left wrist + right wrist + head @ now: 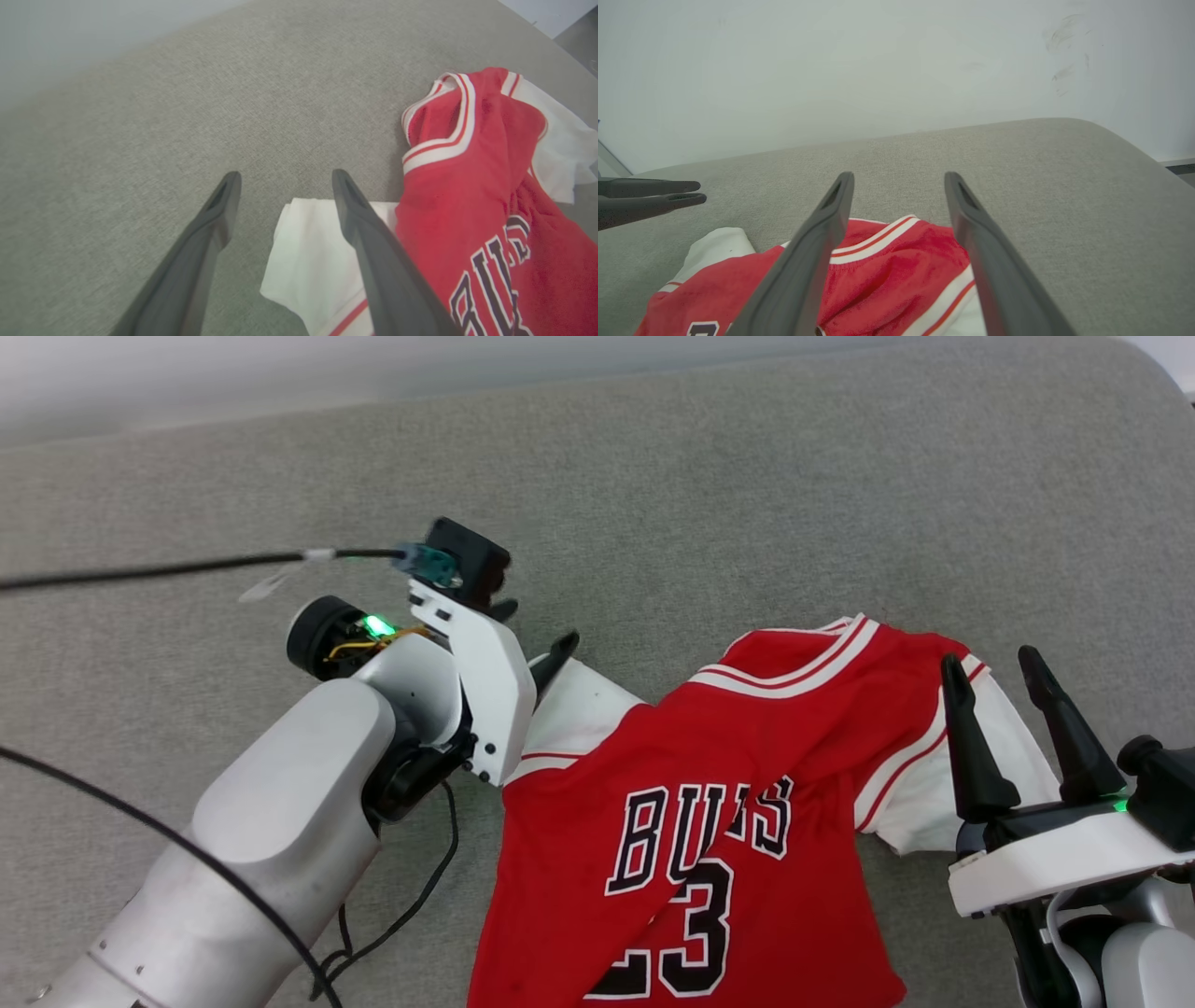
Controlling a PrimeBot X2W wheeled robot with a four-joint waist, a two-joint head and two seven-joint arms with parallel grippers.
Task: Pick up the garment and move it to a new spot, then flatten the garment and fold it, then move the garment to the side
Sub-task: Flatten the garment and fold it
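Lighting is even, diffuse and fairly bright in all three views. Head view: sharp at centre, upper left corner washed to pale haze; a green indicator light [377, 625] glows left of centre. The jersey [709, 784] casts a thin soft shadow on the grey cushion [747, 476]. Wrist views: the left gripper [282, 179] and right gripper [899, 179] are soft, out of focus; the cushion edge bows with wide-angle distortion; the wall [878, 70] is flat, slightly overexposed.

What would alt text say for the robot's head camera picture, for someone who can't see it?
A rumpled red Bulls 23 jersey lies lettering-up on a grey fabric surface. The left tool, open, hovers at one white sleeve; the right tool, also open, stands by the other.
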